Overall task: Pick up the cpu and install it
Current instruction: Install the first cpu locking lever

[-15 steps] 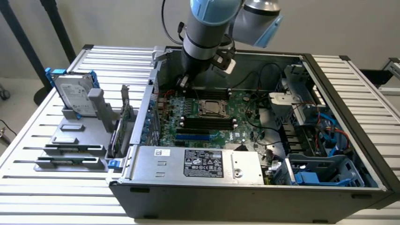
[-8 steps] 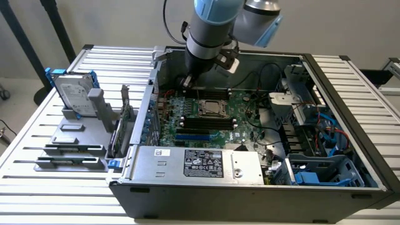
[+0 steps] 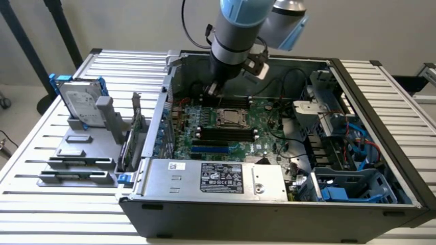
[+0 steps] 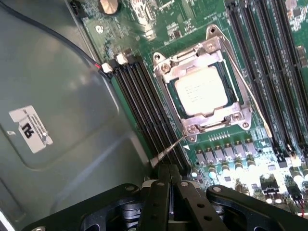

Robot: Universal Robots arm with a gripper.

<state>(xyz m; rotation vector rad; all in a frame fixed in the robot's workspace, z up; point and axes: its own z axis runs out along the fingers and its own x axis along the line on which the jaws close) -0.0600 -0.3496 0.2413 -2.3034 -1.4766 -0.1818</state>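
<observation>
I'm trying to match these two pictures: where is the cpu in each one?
Exterior view: the cpu sits mid-picture on the green board, inside the open case.
Wrist view: the cpu lies in its silver metal frame.
Shared landmark: the black slots beside it.

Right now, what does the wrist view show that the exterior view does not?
Wrist view: the thin socket lever and a white sticker on the case wall. Exterior view: the hard drive standing outside the case and the labelled power supply. Both: the cpu lying in its socket on the motherboard, with the shut gripper close by.
</observation>
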